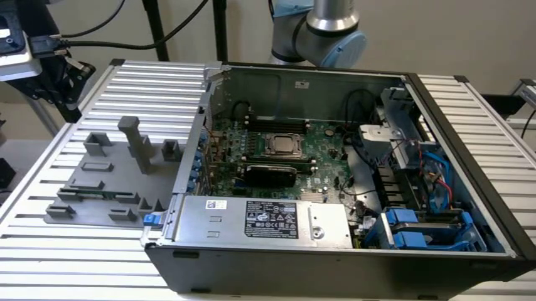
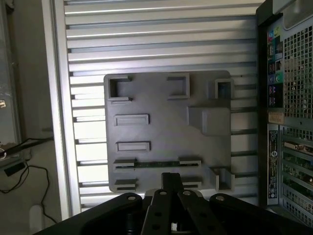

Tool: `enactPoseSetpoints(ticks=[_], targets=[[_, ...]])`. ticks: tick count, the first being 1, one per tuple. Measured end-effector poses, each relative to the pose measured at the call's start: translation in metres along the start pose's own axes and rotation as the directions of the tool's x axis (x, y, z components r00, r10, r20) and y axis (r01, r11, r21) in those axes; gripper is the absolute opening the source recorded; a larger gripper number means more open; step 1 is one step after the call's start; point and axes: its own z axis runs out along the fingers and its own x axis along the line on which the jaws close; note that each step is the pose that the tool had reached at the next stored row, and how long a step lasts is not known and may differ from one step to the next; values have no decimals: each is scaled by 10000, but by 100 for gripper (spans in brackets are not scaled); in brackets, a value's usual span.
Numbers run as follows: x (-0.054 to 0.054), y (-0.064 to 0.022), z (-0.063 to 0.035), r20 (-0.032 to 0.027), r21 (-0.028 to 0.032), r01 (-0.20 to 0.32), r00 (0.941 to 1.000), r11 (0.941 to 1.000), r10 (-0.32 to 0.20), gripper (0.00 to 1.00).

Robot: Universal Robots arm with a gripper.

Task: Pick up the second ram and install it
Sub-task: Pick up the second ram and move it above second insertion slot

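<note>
One second ram [image 2: 156, 164], a green stick, sits on edge in the grey fixture plate [image 2: 166, 127], between two brackets near the plate's edge. One gripper [image 2: 171, 176] hangs above that edge, clenched and empty. One open computer case [image 1: 335, 266] stands beside the plate.

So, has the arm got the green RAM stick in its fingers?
No, the second ram lies in the holders of the grey fixture, and the shut fingers hold nothing.

the gripper [image 2: 171, 178] points straight down, its two jaws closed tight together.
</note>
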Motion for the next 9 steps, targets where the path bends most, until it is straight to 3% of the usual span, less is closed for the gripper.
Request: enactPoseSetpoints(ticks=[4,9], targets=[[1,0,1,-1,0,82,10000,10000,-82,11],[3,1,17,2,-19,960,9954,9954,-960,11]])
